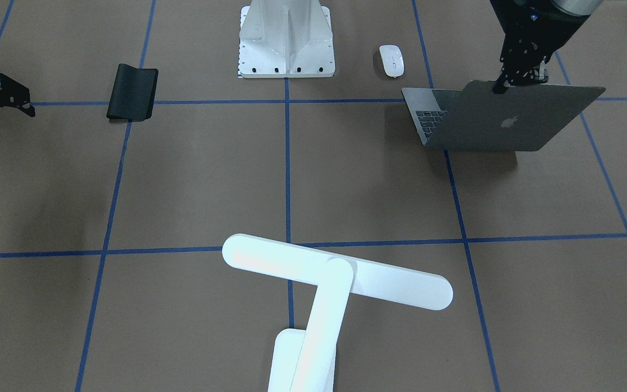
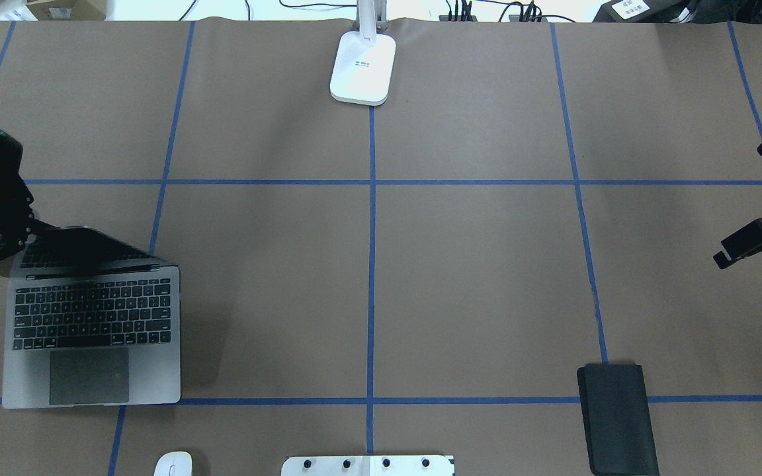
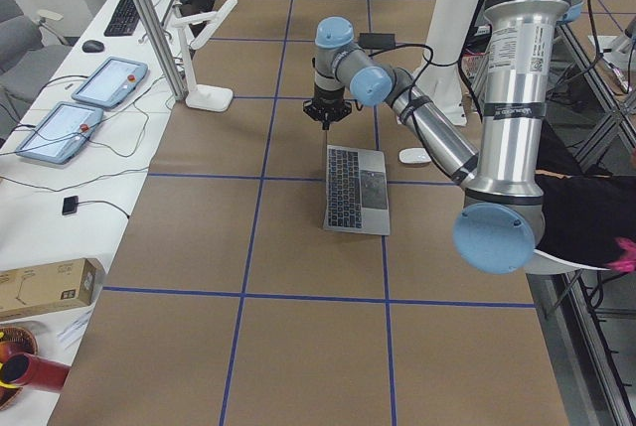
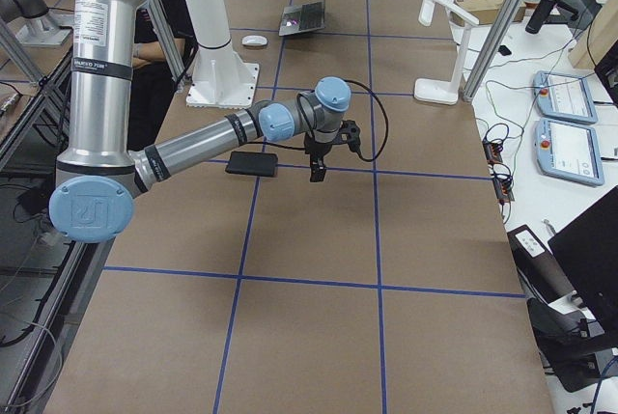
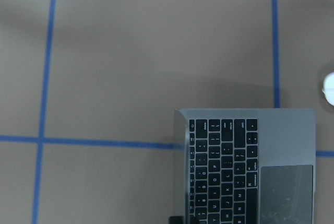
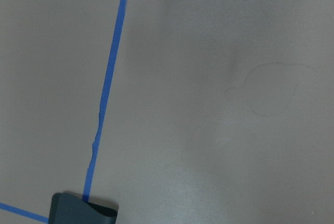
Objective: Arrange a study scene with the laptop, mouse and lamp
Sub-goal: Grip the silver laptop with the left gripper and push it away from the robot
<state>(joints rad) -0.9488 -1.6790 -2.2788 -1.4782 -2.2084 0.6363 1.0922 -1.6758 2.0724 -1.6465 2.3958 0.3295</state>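
The space-grey laptop (image 1: 501, 122) hangs open above the table at my left, its keyboard (image 2: 93, 314) and trackpad showing. My left gripper (image 1: 517, 83) is shut on the top edge of its lid, close to one corner; in the overhead view the gripper (image 2: 30, 235) sits behind the raised lid. The white mouse (image 1: 391, 60) lies just in front of the laptop, near the pedestal. The white lamp (image 1: 335, 272) stands at the table's far middle edge, its base (image 2: 363, 68) on the centre line. My right gripper (image 1: 8, 120) hovers open and holds nothing at the far right.
A flat black mat (image 2: 619, 418) lies on the right side near the robot. The white bolted pedestal (image 1: 286, 38) stands at the middle of the near edge. Blue tape lines divide the brown table (image 2: 473, 284) into squares.
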